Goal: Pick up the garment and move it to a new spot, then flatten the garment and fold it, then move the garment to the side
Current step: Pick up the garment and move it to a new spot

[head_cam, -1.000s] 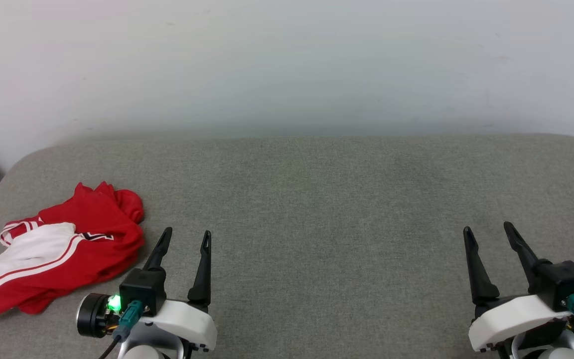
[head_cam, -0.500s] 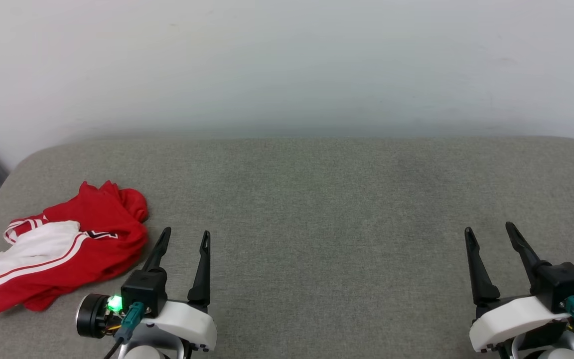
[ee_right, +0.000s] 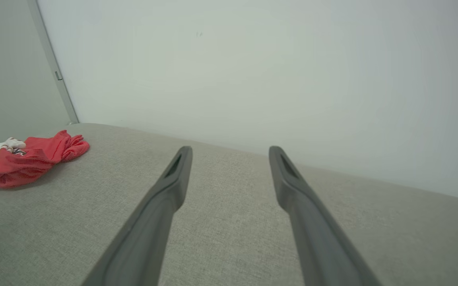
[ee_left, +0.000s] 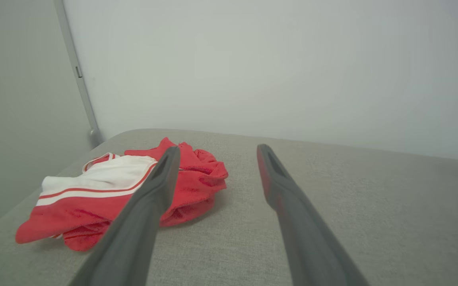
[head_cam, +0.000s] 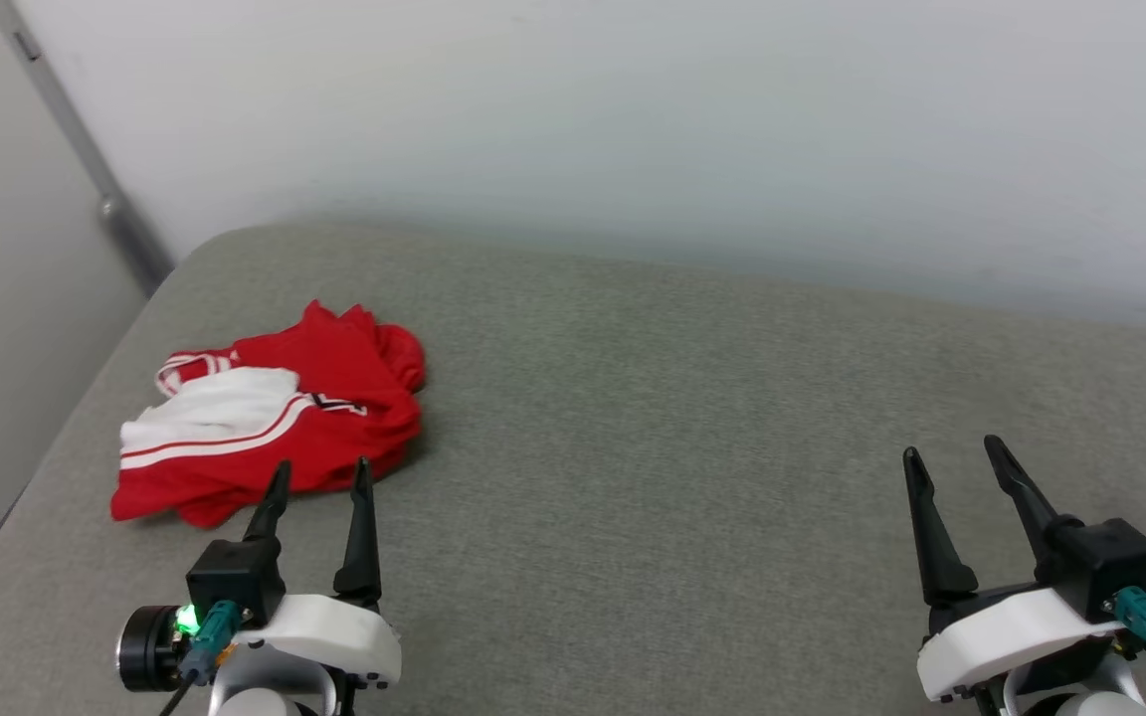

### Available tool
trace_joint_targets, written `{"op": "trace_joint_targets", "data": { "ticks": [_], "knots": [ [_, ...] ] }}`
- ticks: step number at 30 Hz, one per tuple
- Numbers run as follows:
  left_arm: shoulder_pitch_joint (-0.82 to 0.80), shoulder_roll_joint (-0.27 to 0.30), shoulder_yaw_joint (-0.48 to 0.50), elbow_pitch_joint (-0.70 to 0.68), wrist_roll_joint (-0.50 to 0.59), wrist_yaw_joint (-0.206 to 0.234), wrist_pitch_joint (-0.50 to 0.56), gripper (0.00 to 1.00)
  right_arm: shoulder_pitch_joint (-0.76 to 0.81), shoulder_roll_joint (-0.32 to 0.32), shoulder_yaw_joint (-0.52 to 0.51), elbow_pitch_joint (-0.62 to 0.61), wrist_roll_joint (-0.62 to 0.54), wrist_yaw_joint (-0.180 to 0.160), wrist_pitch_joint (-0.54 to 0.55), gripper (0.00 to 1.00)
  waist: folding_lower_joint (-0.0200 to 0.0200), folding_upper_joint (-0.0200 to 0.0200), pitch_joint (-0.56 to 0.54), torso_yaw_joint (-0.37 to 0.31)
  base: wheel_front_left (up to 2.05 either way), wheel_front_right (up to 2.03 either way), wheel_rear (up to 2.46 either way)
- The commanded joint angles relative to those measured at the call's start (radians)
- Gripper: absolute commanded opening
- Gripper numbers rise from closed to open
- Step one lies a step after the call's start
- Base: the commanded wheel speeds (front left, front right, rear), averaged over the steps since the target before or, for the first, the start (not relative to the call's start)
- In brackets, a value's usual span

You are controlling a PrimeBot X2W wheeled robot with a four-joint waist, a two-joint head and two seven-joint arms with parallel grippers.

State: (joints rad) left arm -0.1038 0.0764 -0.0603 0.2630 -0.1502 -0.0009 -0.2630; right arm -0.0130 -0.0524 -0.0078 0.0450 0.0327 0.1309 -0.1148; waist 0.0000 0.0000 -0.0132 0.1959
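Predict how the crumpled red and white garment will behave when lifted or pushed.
The garment lies in soft bunched folds, so it is probably floppy and would drape when lifted. It looks thin, so it is likely light. Pushed across the grey fabric surface, it would probably bunch rather than slide.

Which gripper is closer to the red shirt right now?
The left gripper: it points at the shirt by its near edge, while the right gripper sits far off across the grey cushion.

Grey fabric surface (head_cam: 682,418), crumpled garment (head_cam: 275,433) near its left edge.
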Motion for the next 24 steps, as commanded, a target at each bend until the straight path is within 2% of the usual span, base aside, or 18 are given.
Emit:
{"op": "trace_joint_targets", "data": {
  "ticks": [1, 8, 12, 16, 24],
  "knots": [
    [-0.002, -0.002, 0.012, 0.0, -0.002, 0.001, -0.003, 1.0, -0.005, 0.003, 0.009, -0.005, 0.009, 0.0, 0.003, 1.0, 0.0, 0.0, 0.009, 0.079, 0.0, 0.0, 0.0],
    [0.008, 0.008, 0.069, 0.006, -0.014, -0.004, -0.003, 1.0, -0.021, 0.002, 0.047, -0.024, 0.014, 0.0, 0.009, 1.0, 0.0, 0.0, 0.017, 0.226, 0.0, 0.0, 0.0],
    [0.014, 0.003, 0.086, 0.015, -0.032, -0.023, -0.003, 1.0, -0.026, 0.002, 0.057, -0.031, 0.025, 0.0, 0.015, 1.0, 0.0, 0.0, 0.02, 0.291, 0.0, 0.0, 0.0],
    [0.014, 0.0, 0.105, 0.022, -0.039, -0.031, -0.003, 1.0, -0.027, 0.002, 0.071, -0.028, 0.033, 0.0, 0.018, 1.0, 0.0, 0.0, 0.025, 0.327, 0.0, 0.0, 0.0],
    [-0.006, -0.003, 0.122, 0.028, -0.025, -0.042, -0.003, 1.0, -0.048, 0.002, 0.084, -0.022, 0.022, 0.0, 0.026, 1.0, 0.0, 0.0, 0.042, 0.333, 0.0, 0.0, 0.0]
  ]
}}
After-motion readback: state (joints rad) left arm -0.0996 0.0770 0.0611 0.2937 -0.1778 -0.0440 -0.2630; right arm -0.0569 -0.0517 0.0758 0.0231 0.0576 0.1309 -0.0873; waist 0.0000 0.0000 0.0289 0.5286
